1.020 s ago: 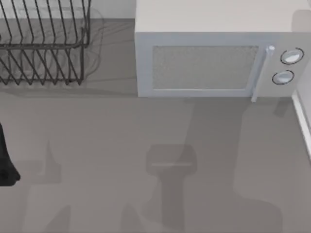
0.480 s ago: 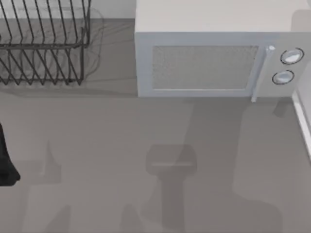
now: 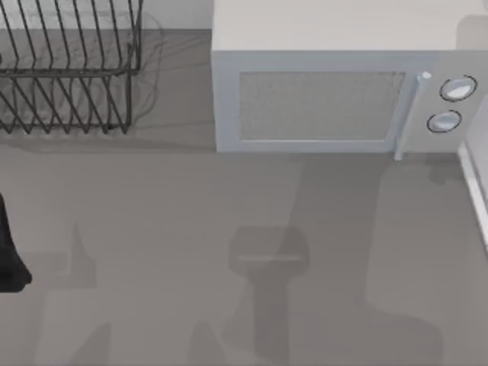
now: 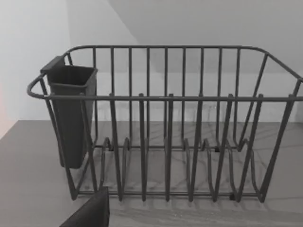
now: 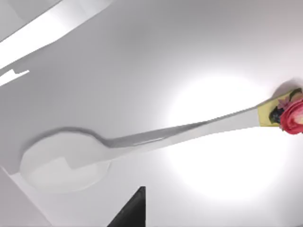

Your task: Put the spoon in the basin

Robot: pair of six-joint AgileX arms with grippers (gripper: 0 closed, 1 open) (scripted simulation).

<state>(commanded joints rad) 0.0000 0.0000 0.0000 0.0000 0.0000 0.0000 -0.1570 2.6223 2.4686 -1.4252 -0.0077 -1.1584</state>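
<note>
Spoon: long white glazed spoon (image 5: 142,142) with a rose decal at the handle tip, lying flat on a glossy white surface close under the right wrist camera. Bowl hollow faces up. The long axis runs straight from the oval bowl to the decal tip, with the handle slightly arched. I can't tell its heading relative to the microwave.

Change over the last second: practically none. The top view matches the earlier frames apart from a faint shadow shift just in front of the white boxy microwave (image 3: 320,99), on its knob side. My read is that the right arm is settling over the spoon and no pickup has started.

Right gripper (image 5: 129,210) shows as a dark wedge near the spoon bowl, not touching it; apart or together, can't tell.

White strip (image 3: 474,191) just past the microwave's knob end may be the basin rim, unconfirmed.

Left arm (image 3: 9,252) is parked across the grey worktop (image 3: 191,229) from the microwave, facing the dark wire dish rack (image 4: 165,123). Left gripper (image 4: 90,213): state also can't tell.
</note>
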